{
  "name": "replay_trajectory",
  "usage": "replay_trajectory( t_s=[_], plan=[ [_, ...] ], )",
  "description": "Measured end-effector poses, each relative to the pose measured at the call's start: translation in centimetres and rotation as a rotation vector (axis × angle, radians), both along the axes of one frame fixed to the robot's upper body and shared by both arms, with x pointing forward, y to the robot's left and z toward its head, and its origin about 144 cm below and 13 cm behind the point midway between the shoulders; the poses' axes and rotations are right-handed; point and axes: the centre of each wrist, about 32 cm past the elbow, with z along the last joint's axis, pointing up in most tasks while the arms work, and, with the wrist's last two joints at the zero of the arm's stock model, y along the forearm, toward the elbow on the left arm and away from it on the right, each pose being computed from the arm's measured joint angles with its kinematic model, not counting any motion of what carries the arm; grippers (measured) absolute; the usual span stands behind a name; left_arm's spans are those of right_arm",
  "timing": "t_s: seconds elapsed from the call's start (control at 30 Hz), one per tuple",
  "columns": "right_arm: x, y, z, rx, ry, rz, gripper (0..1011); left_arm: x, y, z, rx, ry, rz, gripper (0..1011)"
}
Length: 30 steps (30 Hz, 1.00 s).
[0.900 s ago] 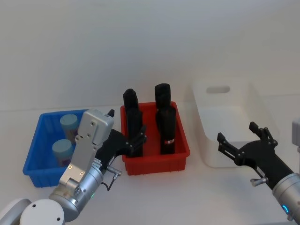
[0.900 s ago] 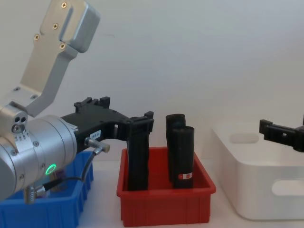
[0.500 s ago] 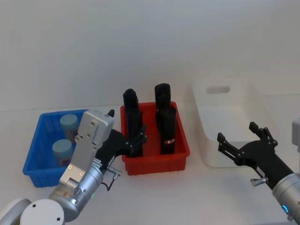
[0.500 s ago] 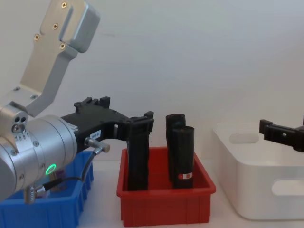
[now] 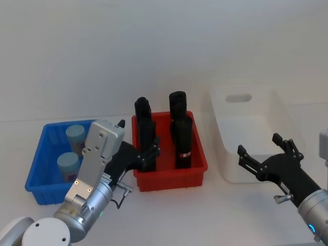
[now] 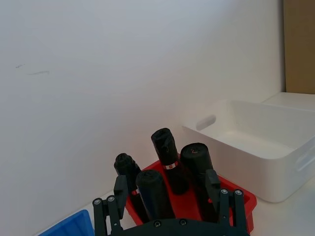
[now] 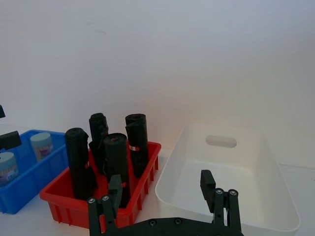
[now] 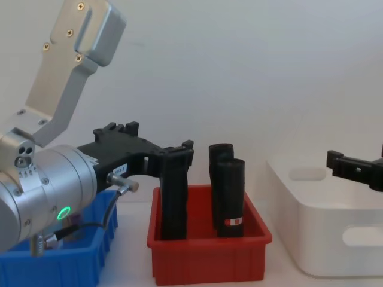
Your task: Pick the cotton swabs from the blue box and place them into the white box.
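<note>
Two cotton swabs jars [image 5: 75, 134] [image 5: 68, 164] with pale blue-green lids stand in the blue box [image 5: 36, 171] at the left; the right wrist view shows them too [image 7: 42, 143] [image 7: 6, 164]. The white box [image 5: 228, 169] sits at the right, with nothing inside [image 7: 231, 167]. My left gripper [image 5: 139, 138] hovers open between the blue box and the red bin, level with the black cylinders [image 8: 173, 152]. My right gripper [image 5: 259, 144] hangs open and holds nothing, in front of the white box's near wall.
A red bin [image 5: 169, 177] holding several tall black cylinders [image 5: 183, 141] stands between the two boxes. A plain white wall rises close behind all three containers. The white tabletop stretches in front of them.
</note>
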Motion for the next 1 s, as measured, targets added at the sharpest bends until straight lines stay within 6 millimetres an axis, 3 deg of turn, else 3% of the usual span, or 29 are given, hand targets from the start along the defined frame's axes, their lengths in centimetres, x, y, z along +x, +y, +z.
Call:
replay_trajectory(
  t_s=[1.0],
  plan=[
    [0.0,0.0,0.0,0.0,0.0,0.0,1002,0.0,0.0,0.0,0.0,0.0,0.0,1004]
  ],
)
